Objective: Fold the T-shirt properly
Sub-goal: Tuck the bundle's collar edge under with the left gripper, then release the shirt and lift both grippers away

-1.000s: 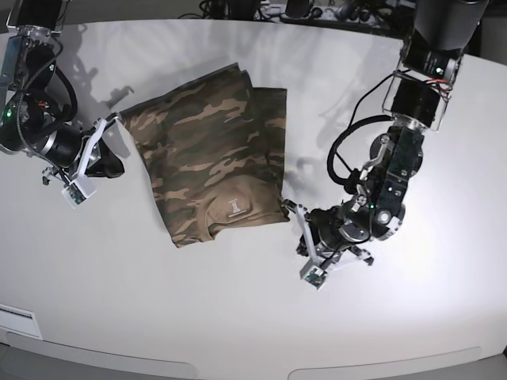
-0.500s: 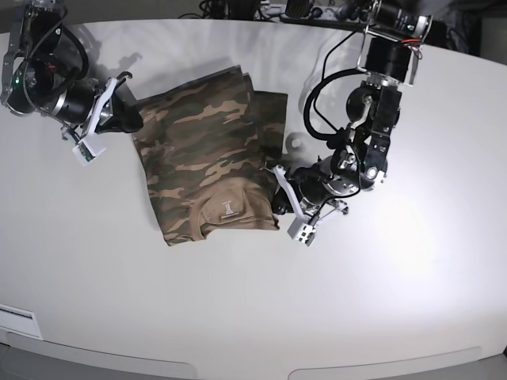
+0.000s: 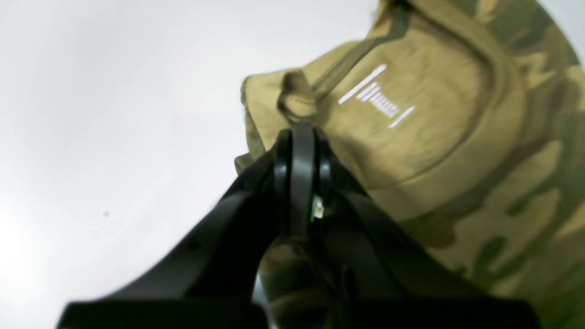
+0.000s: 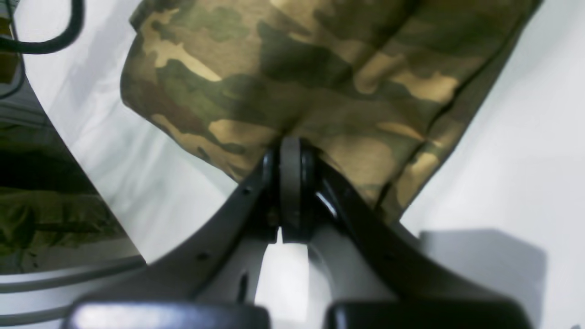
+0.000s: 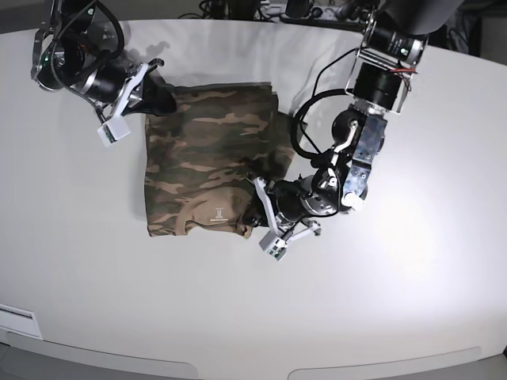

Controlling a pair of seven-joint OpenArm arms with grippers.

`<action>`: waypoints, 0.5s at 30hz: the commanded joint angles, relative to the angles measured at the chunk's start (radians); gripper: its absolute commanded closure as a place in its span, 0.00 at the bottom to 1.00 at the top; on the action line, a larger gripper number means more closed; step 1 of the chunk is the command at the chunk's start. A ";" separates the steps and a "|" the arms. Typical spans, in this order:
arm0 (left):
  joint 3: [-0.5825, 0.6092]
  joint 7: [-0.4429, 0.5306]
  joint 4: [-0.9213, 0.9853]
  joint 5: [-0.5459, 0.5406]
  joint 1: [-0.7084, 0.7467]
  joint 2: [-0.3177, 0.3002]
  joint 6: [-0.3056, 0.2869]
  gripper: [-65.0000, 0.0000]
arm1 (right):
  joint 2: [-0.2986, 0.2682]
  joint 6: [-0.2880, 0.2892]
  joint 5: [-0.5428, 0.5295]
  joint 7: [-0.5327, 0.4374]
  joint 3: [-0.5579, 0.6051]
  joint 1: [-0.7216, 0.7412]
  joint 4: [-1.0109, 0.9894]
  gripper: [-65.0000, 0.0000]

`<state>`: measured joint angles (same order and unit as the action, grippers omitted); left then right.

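The camouflage T-shirt (image 5: pixel 206 150) lies folded into a rough rectangle on the white table, its tan neck and white printed label (image 5: pixel 218 212) at the near edge. My left gripper (image 5: pixel 255 207) is shut, its tip pressed against the shirt's near right corner. In the left wrist view the closed fingers (image 3: pixel 297 132) butt into a bunched tan fold beside the label (image 3: pixel 377 96). My right gripper (image 5: pixel 165 99) is shut at the shirt's far left corner. The right wrist view shows its closed tip (image 4: pixel 290 146) against the camouflage hem (image 4: pixel 320 68).
The white table (image 5: pixel 412 301) stretches around the shirt, with its curved front edge (image 5: pixel 238 368) near the camera. Cables and equipment (image 5: pixel 293 9) crowd the far edge. A black cable (image 4: pixel 45 43) hangs beside the right arm.
Both shut grippers closed in on the shirt, the right one to its far left corner, the left one to its near right corner. The shirt swung clockwise and turned squarer.
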<state>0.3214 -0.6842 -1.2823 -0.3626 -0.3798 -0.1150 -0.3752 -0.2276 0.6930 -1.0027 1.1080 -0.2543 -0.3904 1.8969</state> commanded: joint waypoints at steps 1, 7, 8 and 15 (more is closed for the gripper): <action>-0.001 0.022 -0.011 -0.013 -0.038 0.002 0.000 1.00 | -0.007 0.005 -0.014 -0.014 -0.005 0.003 0.014 1.00; -0.050 -0.064 -0.061 -0.058 -0.090 -0.002 -0.060 1.00 | -0.008 0.005 0.008 -0.013 -0.047 0.008 0.092 1.00; -0.067 -0.085 -0.077 -0.098 -0.097 -0.002 -0.077 1.00 | -0.008 0.005 0.008 -0.013 -0.065 0.008 0.123 1.00; -0.195 -0.352 -0.176 -0.586 -0.111 -0.007 -0.307 1.00 | -0.009 0.005 -0.166 -0.015 -0.254 0.008 0.372 1.00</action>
<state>0.1314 -1.0698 -1.4406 -0.9432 -0.4622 -0.1215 -0.6727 -0.2268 0.6930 -1.1515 1.1191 -0.5060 -0.3855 2.2532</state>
